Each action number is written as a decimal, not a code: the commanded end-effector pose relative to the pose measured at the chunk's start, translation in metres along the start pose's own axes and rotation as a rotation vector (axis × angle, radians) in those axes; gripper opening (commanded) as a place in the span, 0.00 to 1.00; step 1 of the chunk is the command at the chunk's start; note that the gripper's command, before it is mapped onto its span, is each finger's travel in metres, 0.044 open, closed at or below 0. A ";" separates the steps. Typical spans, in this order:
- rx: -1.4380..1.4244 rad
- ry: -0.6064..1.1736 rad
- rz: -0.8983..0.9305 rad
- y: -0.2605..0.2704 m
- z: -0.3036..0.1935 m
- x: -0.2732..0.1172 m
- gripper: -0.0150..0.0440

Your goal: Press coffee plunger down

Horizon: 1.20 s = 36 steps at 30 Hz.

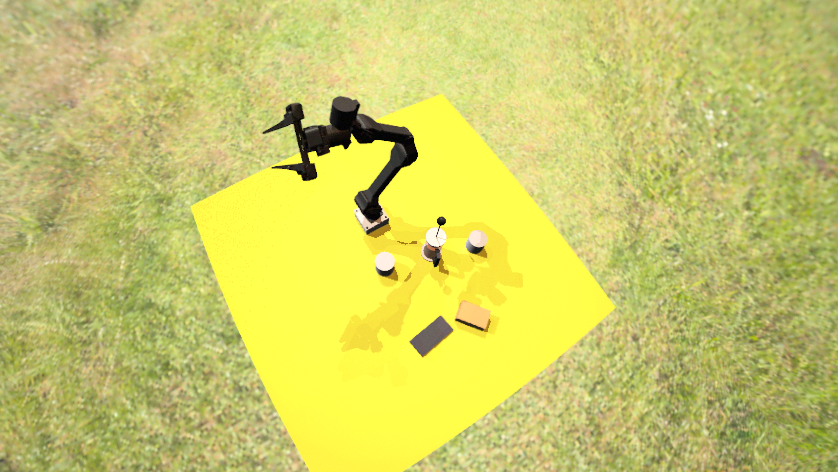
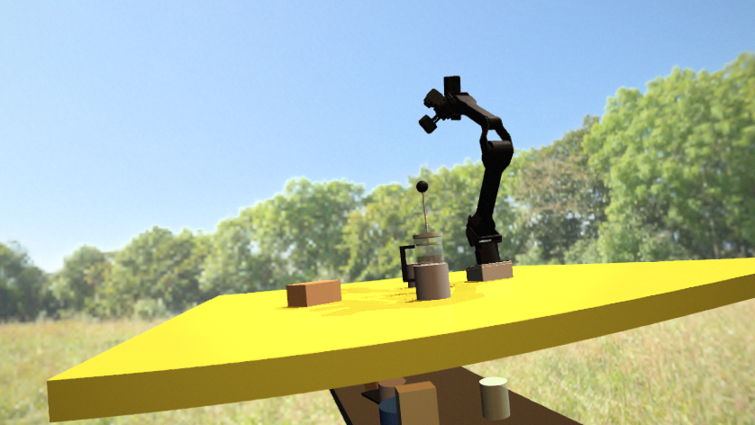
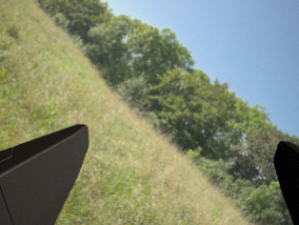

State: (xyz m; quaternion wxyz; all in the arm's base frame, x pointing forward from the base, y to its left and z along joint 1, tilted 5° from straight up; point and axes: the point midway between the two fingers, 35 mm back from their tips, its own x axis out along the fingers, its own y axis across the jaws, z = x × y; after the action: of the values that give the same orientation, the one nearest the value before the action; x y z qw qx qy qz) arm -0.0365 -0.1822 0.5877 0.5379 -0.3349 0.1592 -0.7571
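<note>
The French press (image 1: 434,246) stands upright on the yellow surface (image 1: 304,246) just in front of the arm's base (image 1: 371,220), its plunger rod raised high with the black knob (image 2: 422,185) at the top. The exterior view shows its glass body and dark side handle, which the top view blurs into a small shape; the same view also reveals a brown board beneath the surface with several blocks and cylinders on it.

From above, two pale-topped cylinders flank the press, one (image 1: 384,263) on one side and one (image 1: 476,240) on the other, each apart from it. Two flat blocks lie further out: one orange-brown (image 1: 473,314) and one dark grey (image 1: 431,335), near each other.

The single arm (image 1: 389,167) rears up and away from the press, with the jaws (image 1: 288,146) spread nearly full and holding nothing, well apart from the plunger. The wrist view shows only two dark fingertips at its edges, with grass slope, trees and sky between them.

The surface is a tilted yellow square slab standing in an open grassy field with a tree line under blue sky.
</note>
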 end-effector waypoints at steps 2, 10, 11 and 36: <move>0.016 -0.006 0.021 0.005 0.001 0.000 1.00; 0.215 -0.072 0.328 0.075 0.013 -0.009 1.00; 0.228 -0.090 0.377 0.085 0.017 -0.013 1.00; 0.440 -0.198 1.525 0.242 0.056 -0.224 1.00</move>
State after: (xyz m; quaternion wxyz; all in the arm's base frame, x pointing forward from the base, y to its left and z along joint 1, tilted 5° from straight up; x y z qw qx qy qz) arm 0.2095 -0.0817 0.4233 0.9641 -0.0994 0.1273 -0.2106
